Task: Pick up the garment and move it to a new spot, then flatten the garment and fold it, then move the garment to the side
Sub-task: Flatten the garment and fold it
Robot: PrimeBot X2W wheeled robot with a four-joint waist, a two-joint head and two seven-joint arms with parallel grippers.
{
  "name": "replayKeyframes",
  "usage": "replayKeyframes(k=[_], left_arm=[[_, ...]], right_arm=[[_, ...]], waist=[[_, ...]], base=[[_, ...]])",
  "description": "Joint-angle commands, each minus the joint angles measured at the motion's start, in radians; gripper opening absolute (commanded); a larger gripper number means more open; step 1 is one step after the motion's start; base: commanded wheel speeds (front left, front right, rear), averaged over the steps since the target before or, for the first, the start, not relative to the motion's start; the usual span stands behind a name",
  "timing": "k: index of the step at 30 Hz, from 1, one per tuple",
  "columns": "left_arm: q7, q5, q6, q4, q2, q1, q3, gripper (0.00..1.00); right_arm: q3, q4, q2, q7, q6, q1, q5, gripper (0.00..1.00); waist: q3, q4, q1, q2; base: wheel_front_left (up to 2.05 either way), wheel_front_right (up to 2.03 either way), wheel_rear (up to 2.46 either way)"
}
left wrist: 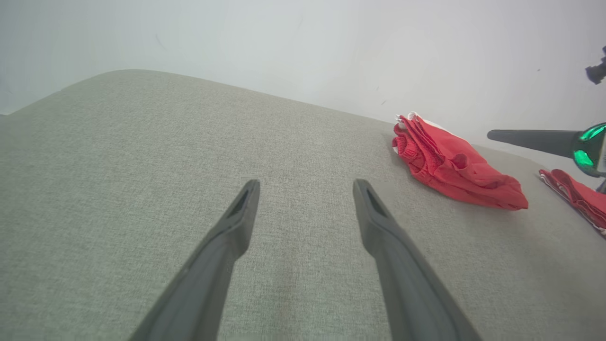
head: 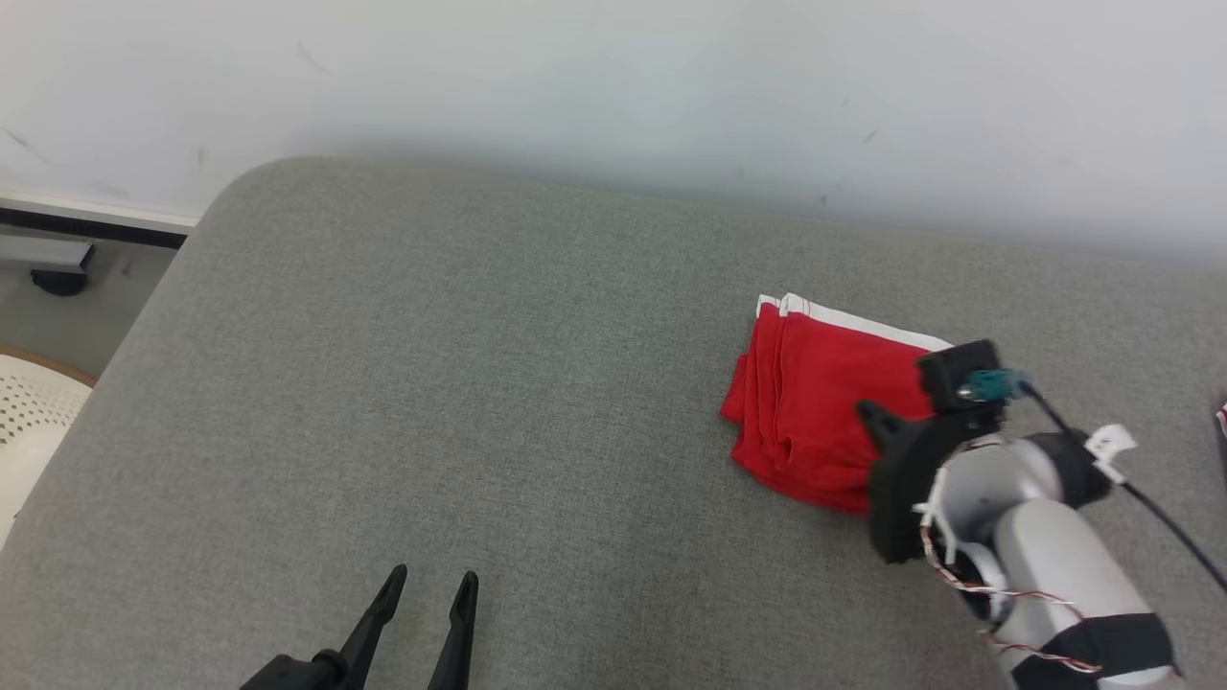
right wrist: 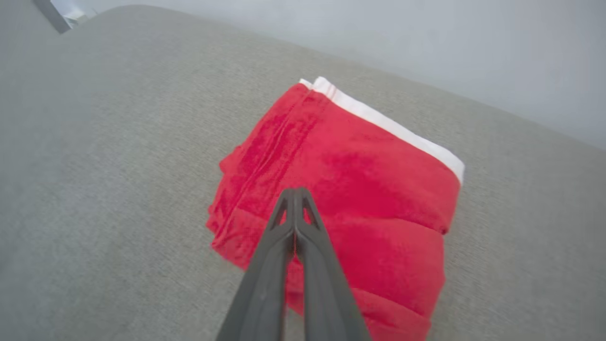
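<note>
- A folded red fabric garment with a white band along one edge (right wrist: 360, 189) lies on a grey woven cushioned surface (head: 431, 383). It sits toward the right side, near the pale wall (head: 613, 86).
- The right gripper (right wrist: 294, 192) is over the garment's near part, its two dark fingers pressed together with nothing between them.
- The left gripper (head: 431, 577) is well apart from the garment, low over bare cushion, fingers spread and empty.
- Another red cloth (left wrist: 577, 194) lies further right.
</note>
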Motion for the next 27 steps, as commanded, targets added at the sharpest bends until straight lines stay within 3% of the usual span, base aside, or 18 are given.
replayKeyframes(k=[1,4,9,17,23,24,25,26,27], left_arm=[[0.004,-0.002,-0.001,-0.006,0.003,-0.003,-0.004,1.00],[0.003,-0.005,-0.005,-0.005,0.000,-0.019,-0.007,1.00],[0.000,-0.004,-0.005,0.007,-0.007,-0.032,-0.008,1.00],[-0.011,-0.007,-0.006,0.028,-0.009,-0.030,0.005,1.00],[-0.017,0.001,-0.014,0.027,-0.005,-0.010,0.014,1.00],[-0.018,0.002,-0.012,0.024,-0.006,-0.009,0.020,1.00],[-0.019,0.003,-0.010,0.022,-0.007,-0.003,0.026,1.00],[-0.019,0.004,-0.009,0.021,-0.007,0.006,0.031,1.00],[-0.020,0.005,-0.005,0.019,-0.008,0.015,0.036,1.00]], right_arm=[[-0.052,0.013,-0.011,-0.022,0.001,0.015,-0.065,0.00],[-0.105,0.049,0.009,-0.064,0.001,0.023,-0.145,0.00],[-0.097,0.126,0.054,-0.097,0.001,0.025,-0.192,0.00],[0.051,0.202,0.117,-0.146,0.001,0.038,-0.127,0.00],[0.108,0.163,0.130,-0.165,0.001,0.063,-0.013,0.00],[0.100,0.145,0.129,-0.174,0.001,0.067,0.000,0.04],[0.086,0.122,0.129,-0.188,0.001,0.076,0.010,0.44],[0.063,0.104,0.129,-0.201,0.001,0.089,0.018,1.00],[0.037,0.082,0.129,-0.214,0.001,0.108,0.021,1.00]], waist=[[0.009,0.005,0.0001,0.0000],[0.027,0.012,0.0001,0.0000],[0.045,0.022,0.0001,0.0000],[0.037,0.012,0.0001,0.0000],[0.010,-0.009,0.0001,0.0000],[0.003,-0.013,0.0001,0.0000],[-0.004,-0.017,0.0001,0.0000],[-0.011,-0.022,0.0001,0.0000],[-0.021,-0.028,0.0001,0.0000]], base=[[0.00,0.00,0.00],[0.00,0.00,0.00],[0.00,0.00,0.00],[0.00,0.00,0.00],[0.00,0.00,0.00],[0.00,0.00,0.00],[0.00,0.00,0.00],[0.00,0.00,0.00],[0.00,0.00,0.00]])
